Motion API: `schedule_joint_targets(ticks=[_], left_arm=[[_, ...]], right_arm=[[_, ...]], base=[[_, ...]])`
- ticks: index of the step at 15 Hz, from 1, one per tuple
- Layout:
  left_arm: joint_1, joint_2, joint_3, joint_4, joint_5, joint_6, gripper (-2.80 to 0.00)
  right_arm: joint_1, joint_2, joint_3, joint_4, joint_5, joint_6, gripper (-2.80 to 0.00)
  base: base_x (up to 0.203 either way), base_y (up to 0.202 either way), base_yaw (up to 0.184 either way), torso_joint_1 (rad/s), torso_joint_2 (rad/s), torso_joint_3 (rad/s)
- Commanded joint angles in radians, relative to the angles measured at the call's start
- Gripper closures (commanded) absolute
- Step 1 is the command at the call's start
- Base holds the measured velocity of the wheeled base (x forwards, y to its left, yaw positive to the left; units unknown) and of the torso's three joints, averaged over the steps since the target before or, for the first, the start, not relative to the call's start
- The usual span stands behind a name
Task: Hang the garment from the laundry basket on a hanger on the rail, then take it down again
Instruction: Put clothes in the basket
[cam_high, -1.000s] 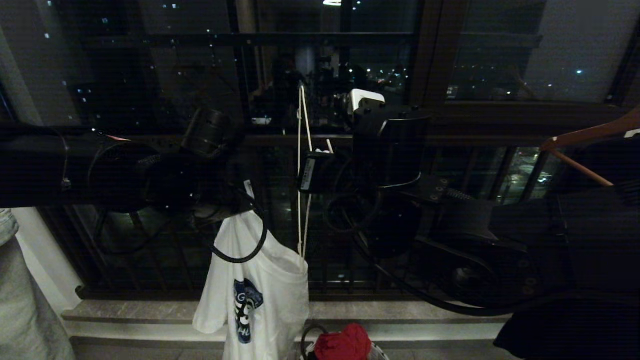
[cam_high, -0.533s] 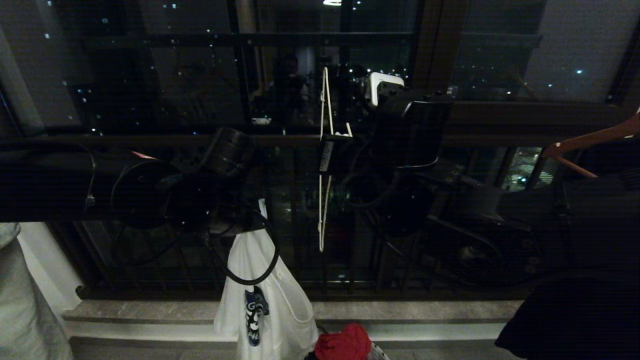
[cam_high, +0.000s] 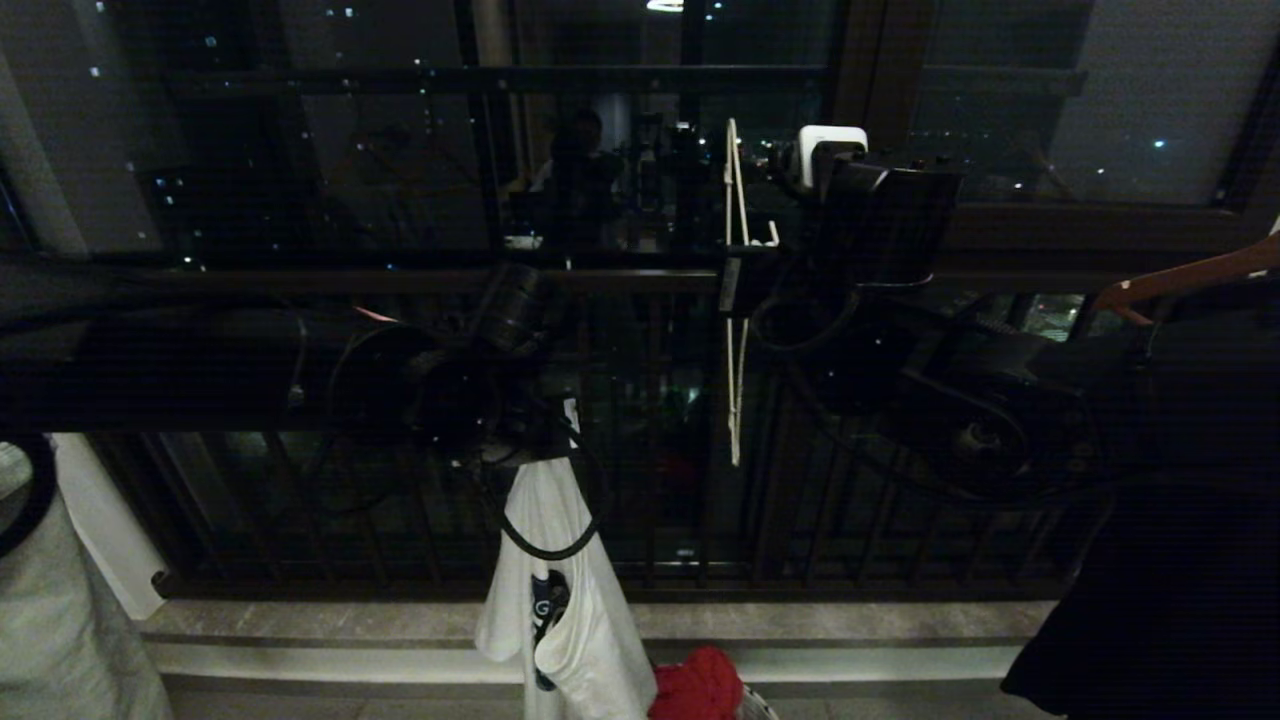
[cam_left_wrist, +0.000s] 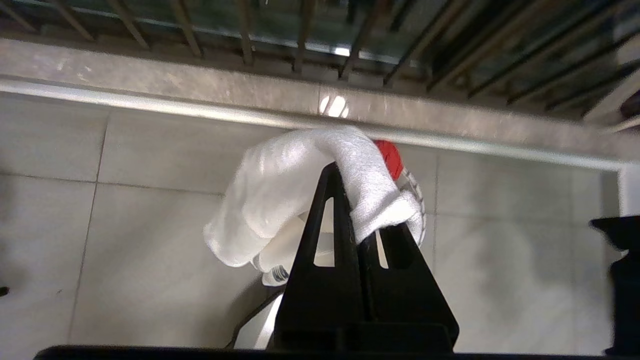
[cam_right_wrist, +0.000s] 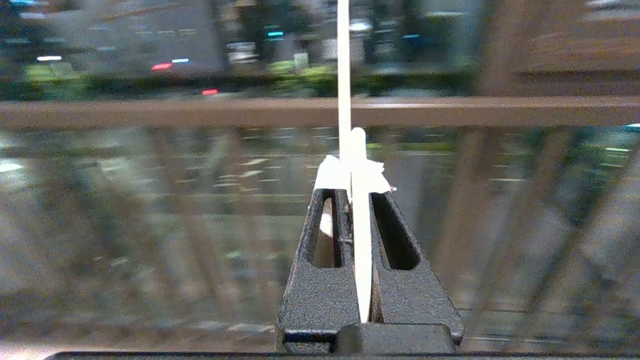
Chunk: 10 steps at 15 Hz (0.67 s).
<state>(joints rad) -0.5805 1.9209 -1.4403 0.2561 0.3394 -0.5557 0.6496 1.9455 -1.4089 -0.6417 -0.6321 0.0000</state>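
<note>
On a dark balcony at night, the robot's left gripper (cam_left_wrist: 362, 220), jaws pinched tight on a bunched fold, holds the white short-sleeved cotton T-shirt with a dark blue print (cam_high: 565, 610) hanging limp above the floor, near a red cloth (cam_high: 700, 685). To its right the right gripper (cam_right_wrist: 352, 195), jaws clamped, holds the thin white wire hanger (cam_high: 737, 300) upright. The shirt looks light and floppy, best gripped at collar or shoulder; the hanger looks stiff and slippery.
</note>
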Motion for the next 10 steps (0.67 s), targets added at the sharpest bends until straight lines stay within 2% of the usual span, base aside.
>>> schedule_joint_targets(ticks=[1,7,10], left_arm=[[-0.034,0.147,-0.071,0.012,0.002,-0.002,0.0],[-0.111,0.409,-0.29,0.03,-0.037,0.002,0.0],[-0.119,0.49,-0.446,0.115,-0.039,0.01,0.0]], right_arm=[[-0.053,-0.005,-0.004,0.0,0.004,-0.016,0.0],[-0.061,-0.02,0.004,0.0,0.026,-0.021,0.0],[-0.059,-0.022,0.004,0.004,0.026,-0.021,0.0]], base=[[0.0,0.0,0.0,0.0,0.0,0.0],[0.0,0.0,0.0,0.0,0.0,0.0],[0.0,0.0,0.0,0.0,0.0,0.0]])
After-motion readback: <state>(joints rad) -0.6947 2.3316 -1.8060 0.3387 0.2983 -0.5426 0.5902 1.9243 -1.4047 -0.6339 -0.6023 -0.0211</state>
